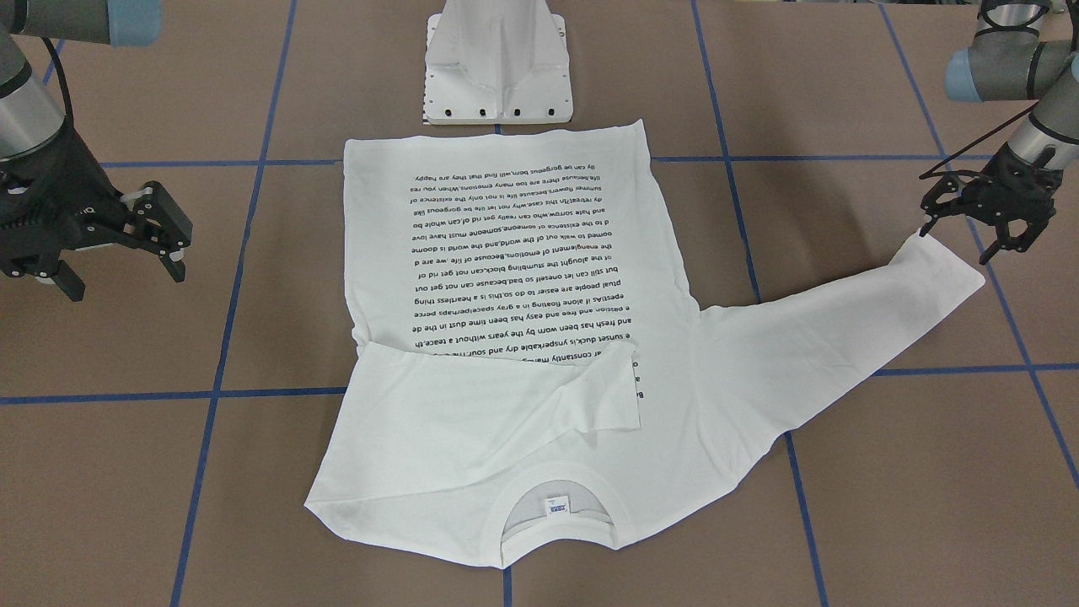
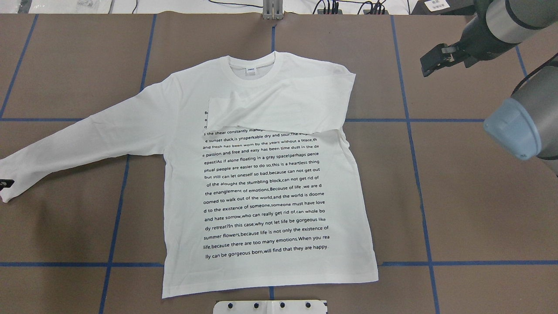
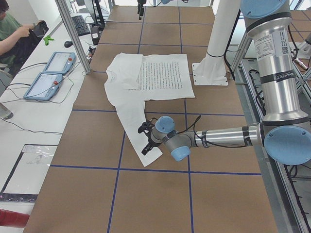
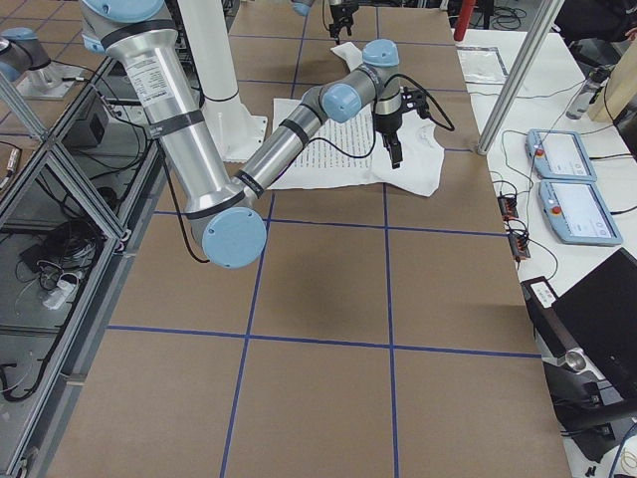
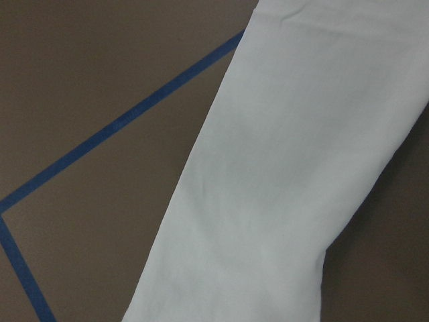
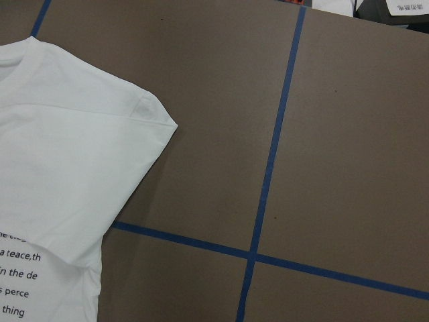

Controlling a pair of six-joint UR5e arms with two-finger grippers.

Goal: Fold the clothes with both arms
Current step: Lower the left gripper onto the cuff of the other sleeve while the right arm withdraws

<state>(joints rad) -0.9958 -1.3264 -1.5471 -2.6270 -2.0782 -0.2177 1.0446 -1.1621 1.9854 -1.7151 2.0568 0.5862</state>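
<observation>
On the table: the shirt lies flat on the table, print up, collar away from the robot and hem near the base; a spread that suits flat folding
Folded sleeve: the folded sleeve on the robot's right lies across the chest, over the top lines of print; by my reading that side's first fold is done
Spread sleeve: the spread sleeve runs out to the robot's left, flat on the table, crossing the tape; it looks like the next part to fold in
Left gripper: the left gripper is low at the cuff, jaws apart, holding nothing that I can see; whether a fingertip touches the cloth I cannot tell; its wrist view shows only sleeve and table below; placed so, I judge, to pinch the cuff and carry it over the chest
Right gripper: the right gripper is off the shirt on the robot's right, well apart from it, jaws parted and empty; it looks parked clear so the other arm has room
Containers: none shows near the shirt; nothing on the table holds anything
Risk: a thin pinch at the cuff may slip; the chest fold could drag if the sleeve is swept too low
</observation>
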